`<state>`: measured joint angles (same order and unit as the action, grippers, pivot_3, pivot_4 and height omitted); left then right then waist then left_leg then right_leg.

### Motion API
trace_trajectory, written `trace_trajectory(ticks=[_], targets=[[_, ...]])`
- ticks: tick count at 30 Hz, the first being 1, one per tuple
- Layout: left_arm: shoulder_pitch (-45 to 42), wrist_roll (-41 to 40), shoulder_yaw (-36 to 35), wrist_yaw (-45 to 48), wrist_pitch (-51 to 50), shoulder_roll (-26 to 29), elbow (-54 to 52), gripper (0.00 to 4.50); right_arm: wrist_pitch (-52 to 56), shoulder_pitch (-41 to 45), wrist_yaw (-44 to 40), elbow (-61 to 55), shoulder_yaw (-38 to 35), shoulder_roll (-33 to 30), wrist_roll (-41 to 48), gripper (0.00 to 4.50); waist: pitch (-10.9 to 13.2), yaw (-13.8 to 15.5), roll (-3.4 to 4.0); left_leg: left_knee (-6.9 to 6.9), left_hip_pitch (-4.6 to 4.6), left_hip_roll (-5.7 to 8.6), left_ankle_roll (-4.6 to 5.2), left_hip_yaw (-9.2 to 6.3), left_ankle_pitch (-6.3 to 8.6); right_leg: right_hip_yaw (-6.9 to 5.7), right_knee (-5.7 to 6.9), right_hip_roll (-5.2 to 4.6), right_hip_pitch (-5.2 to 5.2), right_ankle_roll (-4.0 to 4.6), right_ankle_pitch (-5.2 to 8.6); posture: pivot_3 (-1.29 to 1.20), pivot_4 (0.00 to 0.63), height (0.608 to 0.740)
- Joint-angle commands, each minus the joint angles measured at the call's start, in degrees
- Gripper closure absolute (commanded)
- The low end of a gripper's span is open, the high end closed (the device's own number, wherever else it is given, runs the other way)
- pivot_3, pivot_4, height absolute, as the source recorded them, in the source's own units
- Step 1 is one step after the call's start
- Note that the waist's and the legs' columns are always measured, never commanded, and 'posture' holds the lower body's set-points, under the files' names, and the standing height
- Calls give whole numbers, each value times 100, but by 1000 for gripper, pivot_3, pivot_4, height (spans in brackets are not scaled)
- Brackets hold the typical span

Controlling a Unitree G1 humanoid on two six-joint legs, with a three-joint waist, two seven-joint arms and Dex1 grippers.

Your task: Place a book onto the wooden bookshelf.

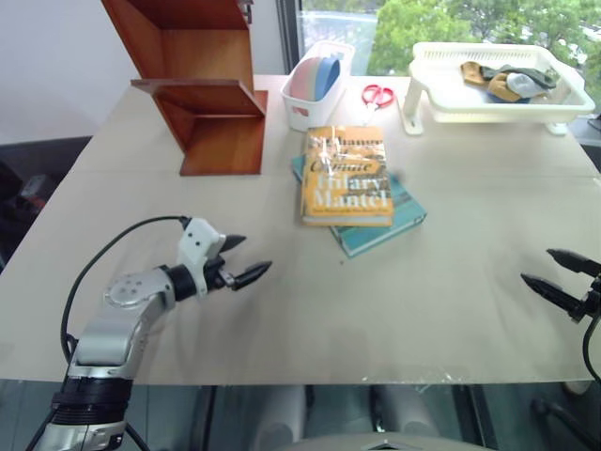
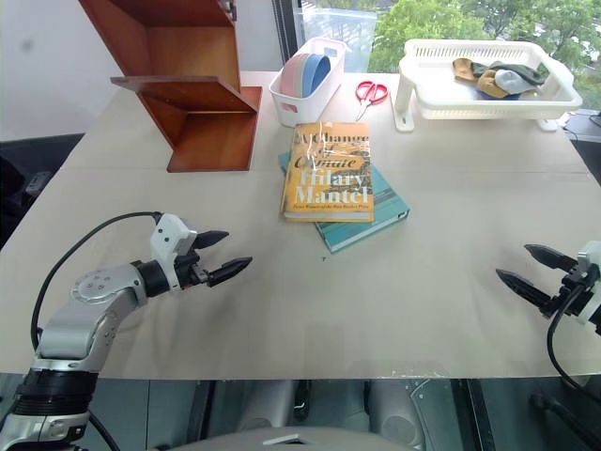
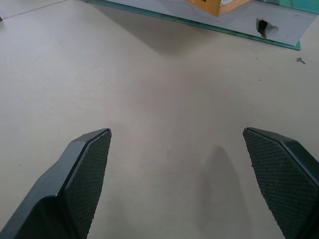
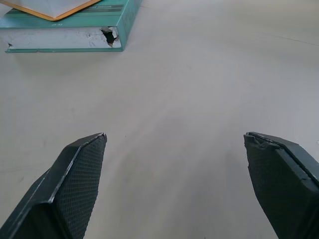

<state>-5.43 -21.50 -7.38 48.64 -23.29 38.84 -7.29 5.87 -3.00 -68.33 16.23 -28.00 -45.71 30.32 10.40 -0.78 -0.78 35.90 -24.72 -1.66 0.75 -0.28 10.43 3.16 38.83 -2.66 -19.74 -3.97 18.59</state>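
Observation:
The yellow-orange book [image 1: 345,177] lies flat in the middle of the table, stacked on a teal book [image 1: 385,225]. At the far left of the table stands the reddish-brown wooden bookshelf [image 1: 202,85]. My left gripper [image 1: 244,259] hovers open over the near left of the table, pointing toward the books, nothing between its fingers. Over the near right edge my right gripper [image 1: 562,273] is open and empty too. The teal book's edge [image 4: 65,37] and the yellow book's corner [image 4: 47,7] appear ahead in the right wrist view.
A white bin [image 1: 315,86] with pink and blue discs stands behind the books, red scissors [image 1: 377,95] beside it. A white tray [image 1: 488,103] holding cloths sits at the far right. Bare tabletop [image 1: 423,301] stretches between the grippers and the books.

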Motion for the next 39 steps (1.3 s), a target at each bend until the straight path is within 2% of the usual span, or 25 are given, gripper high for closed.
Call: trace_trajectory(ticks=[1,28,33,39], targets=[[71,-137,-206,3,-38,63,-224,58,-91,84,-77,-49,-125,-71,92,0,0,0,0,0,0,0,0,0,0,0,0,0,0,0,0,0,150,740],[299,-242,-484,-69,-57,148,-505,58,-162,722,-144,270,275,66,-26,0,0,-4,0,-1,1,0,0,0,0,0,0,0,0,0,0,0,150,740],[174,-613,-824,274,-236,480,-595,58,191,1079,36,-49,497,385,170,0,1,-22,0,-1,2,-4,-1,0,0,0,2,2,-1,1,0,0,150,740],[73,-1536,-1585,1258,-908,1475,-688,58,536,2142,765,-38,1296,1134,-146,0,4,-99,0,-4,2,-8,-1,2,0,0,3,4,-4,1,0,0,150,740]])
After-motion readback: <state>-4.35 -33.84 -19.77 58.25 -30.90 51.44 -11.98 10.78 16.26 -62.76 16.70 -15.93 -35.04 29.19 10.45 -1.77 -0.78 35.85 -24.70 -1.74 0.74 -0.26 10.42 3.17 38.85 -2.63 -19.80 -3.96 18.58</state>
